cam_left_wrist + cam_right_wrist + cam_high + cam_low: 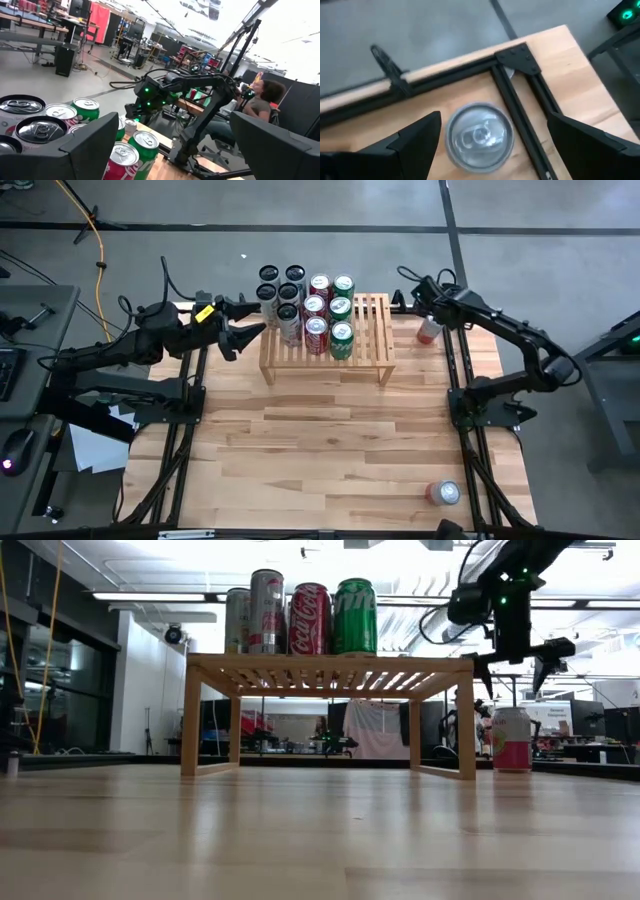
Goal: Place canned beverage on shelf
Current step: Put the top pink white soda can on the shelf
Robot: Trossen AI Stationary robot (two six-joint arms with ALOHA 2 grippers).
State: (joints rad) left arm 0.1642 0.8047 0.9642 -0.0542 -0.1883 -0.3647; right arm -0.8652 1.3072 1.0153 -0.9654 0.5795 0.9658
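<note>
The light-wood shelf (pixel 362 340) stands at the table's far middle, with several cans (pixel 318 312) upright on the left part of its slatted top; they also show in the low view (pixel 310 618). A white-and-pink can (pixel 428 330) stands upright on the table right of the shelf (pixel 511 740). My right gripper (pixel 424 310) hovers open just above it (pixel 515 665). In the right wrist view the can's silver top (pixel 479 135) lies between the spread fingers, apart from them. My left gripper (pixel 252 322) is open and empty, left of the shelf beside the cans (pixel 175 145).
Another can (pixel 443 493) sits near the table's front right corner. Black frame rails (pixel 458 380) run along both table sides. The right part of the shelf top (pixel 375 320) is bare. A person sits in the room beyond the table (pixel 262 100).
</note>
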